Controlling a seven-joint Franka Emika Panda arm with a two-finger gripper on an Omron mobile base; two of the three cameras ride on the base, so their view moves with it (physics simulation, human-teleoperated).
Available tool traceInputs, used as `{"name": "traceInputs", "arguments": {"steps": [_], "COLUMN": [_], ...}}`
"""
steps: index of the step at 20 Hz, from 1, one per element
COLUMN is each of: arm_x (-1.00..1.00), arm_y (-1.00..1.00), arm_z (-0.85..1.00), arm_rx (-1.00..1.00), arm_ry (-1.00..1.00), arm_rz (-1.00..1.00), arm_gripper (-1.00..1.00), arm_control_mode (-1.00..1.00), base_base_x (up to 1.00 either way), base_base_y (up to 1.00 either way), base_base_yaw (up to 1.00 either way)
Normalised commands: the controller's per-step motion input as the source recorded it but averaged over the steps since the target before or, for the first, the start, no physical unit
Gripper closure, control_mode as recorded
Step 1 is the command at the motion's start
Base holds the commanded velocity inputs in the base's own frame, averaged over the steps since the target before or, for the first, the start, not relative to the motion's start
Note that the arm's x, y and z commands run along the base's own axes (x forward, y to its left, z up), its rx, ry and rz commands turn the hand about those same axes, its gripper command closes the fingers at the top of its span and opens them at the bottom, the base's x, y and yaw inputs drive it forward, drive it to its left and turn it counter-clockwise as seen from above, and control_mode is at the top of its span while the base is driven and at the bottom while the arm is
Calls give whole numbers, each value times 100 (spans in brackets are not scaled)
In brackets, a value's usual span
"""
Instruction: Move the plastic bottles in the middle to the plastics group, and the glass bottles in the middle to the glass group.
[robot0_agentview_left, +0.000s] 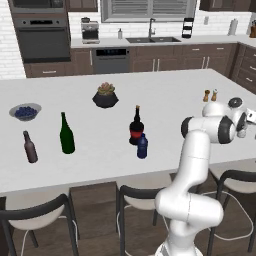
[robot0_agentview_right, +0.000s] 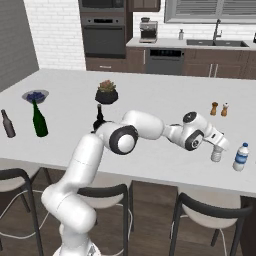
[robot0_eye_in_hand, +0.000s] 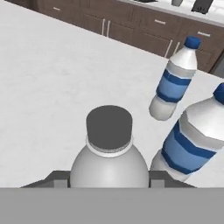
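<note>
fingers (robot0_eye_in_hand: 109, 186) clamp rounded whitish plastic bottle (robot0_eye_in_hand: 109, 162).

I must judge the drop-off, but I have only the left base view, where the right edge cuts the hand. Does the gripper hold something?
Observer: Yes. In the hand view the gripper is closed on the whitish bottle.
Operator: Is the bottle lifted?
Observer: In the right base view its bottom is down at the counter; I cannot tell whether it touches.
Operator: Are other bottles near?
Observer: Yes, two with blue labels: the nearer water bottle and the farther water bottle.
</note>
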Motion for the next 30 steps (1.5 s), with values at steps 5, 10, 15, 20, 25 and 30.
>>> {"name": "traceInputs", "arguments": {"steps": [5, 10, 15, 20, 25, 30], "arm_x": [-38, 0, 1, 4, 7, 9], "arm_y": [0, -4, -17, -4, -1, -2], "arm_z": [-2, 0, 0, 0, 0, 0], "arm_rx": [-3, 0, 0, 0, 0, 0], "arm_ry": [-19, -12, -1, 0, 0, 0], "arm_rz": [0, 0, 0, 0, 0, 0], "arm_gripper": [100, 100, 100, 100, 100, 100], "arm_control_mode": [-100, -100, -100, -100, -100, -100], "base_base_x": [0, 0, 0, 0, 0, 0], "base_base_y": [0, 0, 0, 0, 0, 0], "base_base_yaw": [0, 0, 0, 0, 0, 0]}}
